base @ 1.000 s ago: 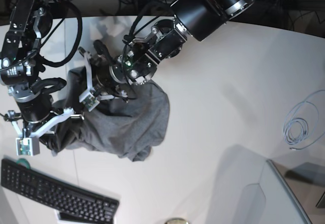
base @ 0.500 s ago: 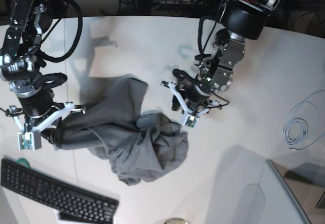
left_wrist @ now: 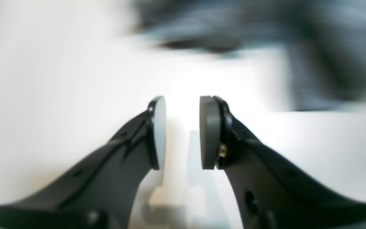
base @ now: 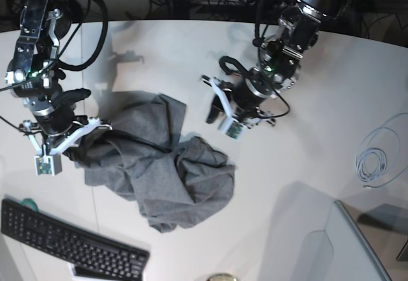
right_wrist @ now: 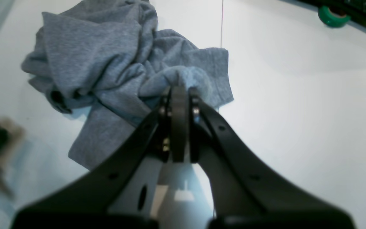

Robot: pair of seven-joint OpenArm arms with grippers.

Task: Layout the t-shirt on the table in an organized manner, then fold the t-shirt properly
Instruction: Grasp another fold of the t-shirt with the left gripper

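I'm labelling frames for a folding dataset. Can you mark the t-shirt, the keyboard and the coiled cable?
t-shirt (base: 162, 179), base view, middle of the crumpled grey fabric.
keyboard (base: 70, 239), base view, middle of the black key field.
coiled cable (base: 371, 165), base view, the pale loops near the table's right edge.

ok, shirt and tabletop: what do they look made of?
The t-shirt: soft knit, probably cotton, matte heather grey; the speckled weave and limp, bunched folds suggest it. The table: smooth white hard surface, possibly laminate, slightly glossy; it shows soft shadows and one thin seam line. The exact material cannot be told.
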